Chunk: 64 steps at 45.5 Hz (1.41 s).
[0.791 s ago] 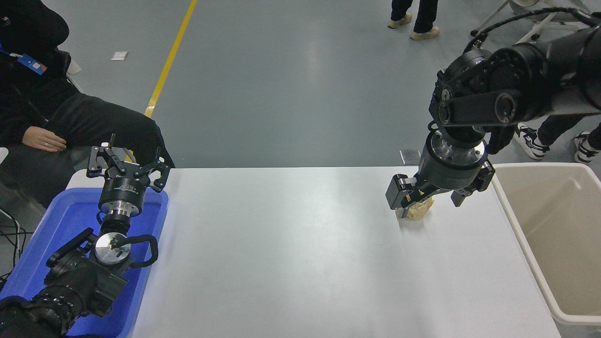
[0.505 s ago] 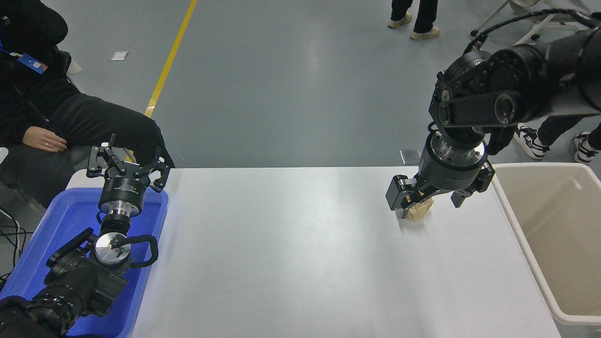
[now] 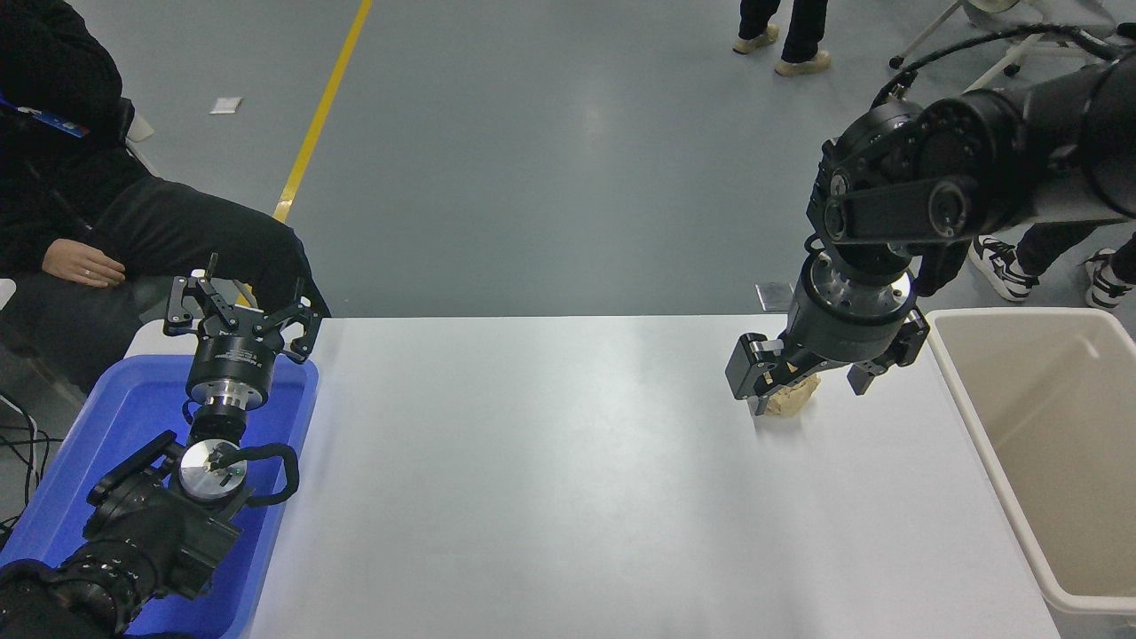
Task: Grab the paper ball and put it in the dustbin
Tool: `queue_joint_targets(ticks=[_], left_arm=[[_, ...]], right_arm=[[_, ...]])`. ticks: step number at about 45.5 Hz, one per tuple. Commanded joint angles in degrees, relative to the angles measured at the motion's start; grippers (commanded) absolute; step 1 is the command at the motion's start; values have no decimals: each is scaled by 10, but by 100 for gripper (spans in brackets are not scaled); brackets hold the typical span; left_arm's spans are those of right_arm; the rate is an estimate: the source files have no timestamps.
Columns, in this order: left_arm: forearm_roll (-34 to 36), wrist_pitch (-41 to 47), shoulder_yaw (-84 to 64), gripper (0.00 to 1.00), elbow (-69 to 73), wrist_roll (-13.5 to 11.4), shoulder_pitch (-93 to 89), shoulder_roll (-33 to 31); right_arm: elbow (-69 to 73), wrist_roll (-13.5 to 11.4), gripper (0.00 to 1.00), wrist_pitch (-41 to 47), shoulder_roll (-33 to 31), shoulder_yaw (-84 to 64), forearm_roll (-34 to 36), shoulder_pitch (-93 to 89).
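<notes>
The paper ball (image 3: 792,399), a small tan crumpled wad, is at the table's far right, right at the table surface. My right gripper (image 3: 803,389) points down over it, and its fingers (image 3: 754,377) are open. The gripper body hides the ball's top. The dustbin (image 3: 976,426), a large cream tub, stands just right of the gripper at the table's right end, and no contents show in it. My left gripper (image 3: 241,312) is parked open at the lower left.
A blue plastic tray (image 3: 106,426) lies under the parked left arm. A person in black sits at the far left (image 3: 89,231). Other people's feet stand on the floor behind the table. The white table (image 3: 532,461) stretches between the tray and the dustbin.
My right arm has barely moved. The paper ball stays at about the same spot on the table. The left arm has not moved.
</notes>
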Motion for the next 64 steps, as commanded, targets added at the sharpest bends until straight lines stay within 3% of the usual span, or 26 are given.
queue_joint_targets(ticks=[1,13,31,44,64], left_arm=[[0,0,0,99,0,0,0,0],[0,0,0,99,0,0,0,0],[0,-1,0,99,0,0,0,0],[0,0,0,99,0,0,0,0],[0,0,0,99,1,0,0,0]], right_arm=[[-5,1,100,-1,0,9,0,-7],[-34,1,100,-33,-44,25,-30,-36],[-131,0,100,-197,-53,62,-81,-184],[-284,0,100,-366,-51,83,-95,-353],[-391,1,100,-481,-50,120,-121,-475]])
